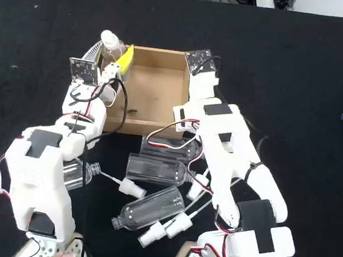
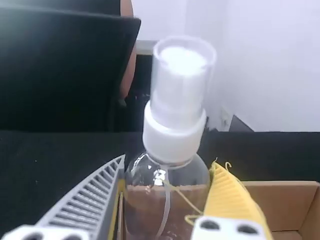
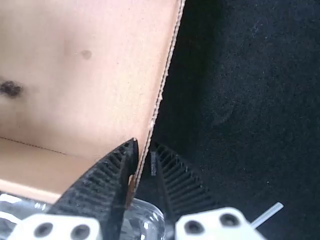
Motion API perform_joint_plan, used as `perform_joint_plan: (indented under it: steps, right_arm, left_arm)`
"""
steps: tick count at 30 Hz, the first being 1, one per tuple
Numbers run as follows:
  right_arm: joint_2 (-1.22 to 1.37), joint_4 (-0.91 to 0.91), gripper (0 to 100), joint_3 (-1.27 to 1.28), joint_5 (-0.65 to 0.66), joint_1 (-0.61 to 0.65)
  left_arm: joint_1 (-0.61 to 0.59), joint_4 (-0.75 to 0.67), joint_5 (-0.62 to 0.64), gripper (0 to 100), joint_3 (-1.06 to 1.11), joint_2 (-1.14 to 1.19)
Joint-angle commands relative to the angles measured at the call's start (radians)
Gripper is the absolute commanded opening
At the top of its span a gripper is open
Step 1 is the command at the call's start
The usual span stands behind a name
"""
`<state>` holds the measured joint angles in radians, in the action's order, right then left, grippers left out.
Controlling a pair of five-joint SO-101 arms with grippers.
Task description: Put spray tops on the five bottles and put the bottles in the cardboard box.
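An uncapped bottle (image 1: 81, 174) lies half hidden beneath the left arm (image 1: 40, 175), toward the table's front edge. The left gripper (image 2: 167, 162) is held level at the cardboard box's (image 1: 154, 89) far left corner, clamped around a capped bottle (image 2: 165, 200). The right gripper (image 3: 143, 150) pinches the box's right wall, jaws nearly closed.

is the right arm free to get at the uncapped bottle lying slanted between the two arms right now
Probably not straight away. The right gripper has its fingers closed on the cardboard box side wall, so it is occupied. The bottle lies uncovered beside that arm; letting go first should free it.
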<state>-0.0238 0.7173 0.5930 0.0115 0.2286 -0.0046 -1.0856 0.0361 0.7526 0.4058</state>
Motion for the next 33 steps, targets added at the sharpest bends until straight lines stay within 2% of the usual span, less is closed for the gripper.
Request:
perform_joint_plan:
  steps: [1,15,19,21,25,33]
  right_arm:
    - [-0.044,-0.003,1.1,-0.008,0.006,0.015]
    - [-0.044,-0.003,1.1,-0.008,0.006,0.015]
    - [-0.044,-0.003,1.1,-0.008,0.006,0.015]
    - [-0.044,-0.003,1.1,-0.008,0.006,0.015]
    - [-0.044,-0.003,1.1,-0.008,0.006,0.015]
    - [-0.044,-0.003,1.1,-0.008,0.008,0.015]
  left_arm:
    - [-0.038,-0.064,-0.009,3,-0.084,0.026]
    - [-0.05,-0.021,-0.003,3,-0.096,0.041]
    - [-0.051,0.158,0.0,3,-0.148,0.04]
    - [-0.056,0.195,0.0,3,-0.174,0.038]
    - [-0.053,0.143,0.0,3,-0.176,0.041]
    - [-0.058,0.138,-0.008,3,-0.174,0.041]
